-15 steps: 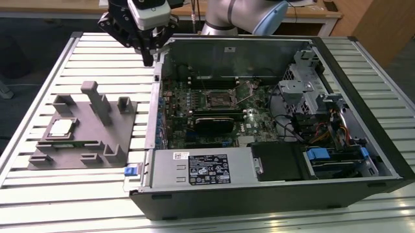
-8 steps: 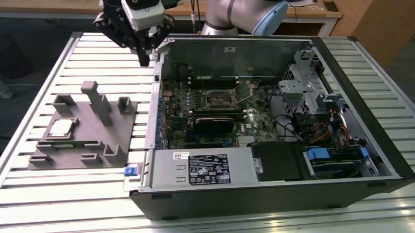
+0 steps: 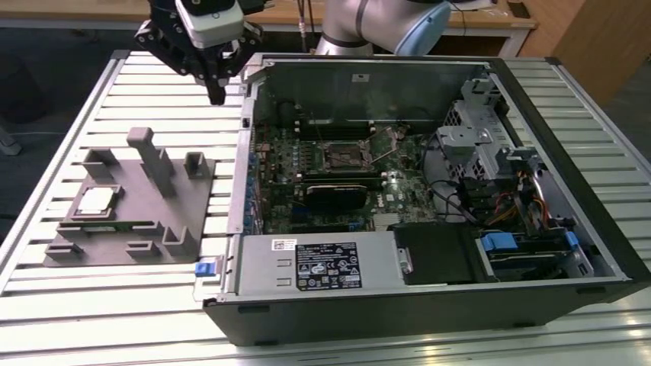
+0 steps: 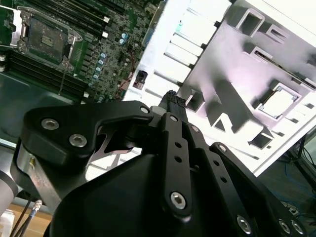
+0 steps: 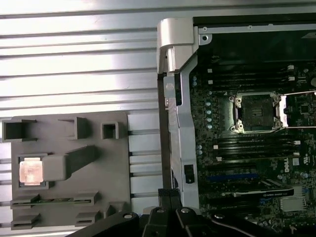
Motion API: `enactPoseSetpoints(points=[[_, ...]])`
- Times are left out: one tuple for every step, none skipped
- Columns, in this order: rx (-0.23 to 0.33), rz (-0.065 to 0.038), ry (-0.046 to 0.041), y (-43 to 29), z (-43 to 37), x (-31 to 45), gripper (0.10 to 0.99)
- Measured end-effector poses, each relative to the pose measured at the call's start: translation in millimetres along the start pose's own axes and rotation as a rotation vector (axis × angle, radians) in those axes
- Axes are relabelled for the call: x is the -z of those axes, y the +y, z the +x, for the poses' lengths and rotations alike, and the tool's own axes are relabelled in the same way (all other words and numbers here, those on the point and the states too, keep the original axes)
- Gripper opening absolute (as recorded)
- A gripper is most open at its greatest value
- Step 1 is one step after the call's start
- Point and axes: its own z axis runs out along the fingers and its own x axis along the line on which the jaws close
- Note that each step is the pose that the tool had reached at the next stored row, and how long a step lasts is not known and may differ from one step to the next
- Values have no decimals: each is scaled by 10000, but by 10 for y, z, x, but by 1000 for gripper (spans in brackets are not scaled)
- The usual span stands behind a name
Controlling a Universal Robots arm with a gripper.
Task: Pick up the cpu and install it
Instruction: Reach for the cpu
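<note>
Pincer (image 3: pixel 216 95) hangs empty, fingers together, over slatted metal tabletop (image 3: pixel 122 107) beside open black computer case (image 3: pixel 428 320). Small square silver-topped cpu (image 3: pixel 94 200) sits in pocket of grey moulded fixture (image 3: pixel 112 248), well apart from your pincer. Mind tall fixture posts (image 3: pixel 152 164): you risk clipping them on approach, and closed fingers would likely knock chip askew.

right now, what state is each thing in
cpu, lying flat in its pocket on the grey fixture, not gripped
gripper, shut, holding nothing, apart from the cpu
computer case, side open
cpu socket, empty, metal cover swung aside
</note>
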Motion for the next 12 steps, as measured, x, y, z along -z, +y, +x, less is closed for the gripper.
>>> enactPoseSetpoints(points=[[0, 0, 0, -1, 14, 0, 118], [0, 0, 0, -2, 28, -2, 118], [0, -1, 0, -3, 42, -2, 118], [0, 0, 1, -4, 57, -3, 118], [0, 1, 2, -5, 71, -4, 118], [0, 0, 1, -7, 84, -5, 118], [0, 0, 1, -8, 98, -6, 118], [0, 0, 2, -9, 111, -7, 118], [0, 0, 2, -10, 123, -8, 118], [1, 0, 2, -11, 135, -8, 118], [0, 0, 2, -12, 149, -10, 118], [1, 0, 3, -13, 162, -11, 118]])
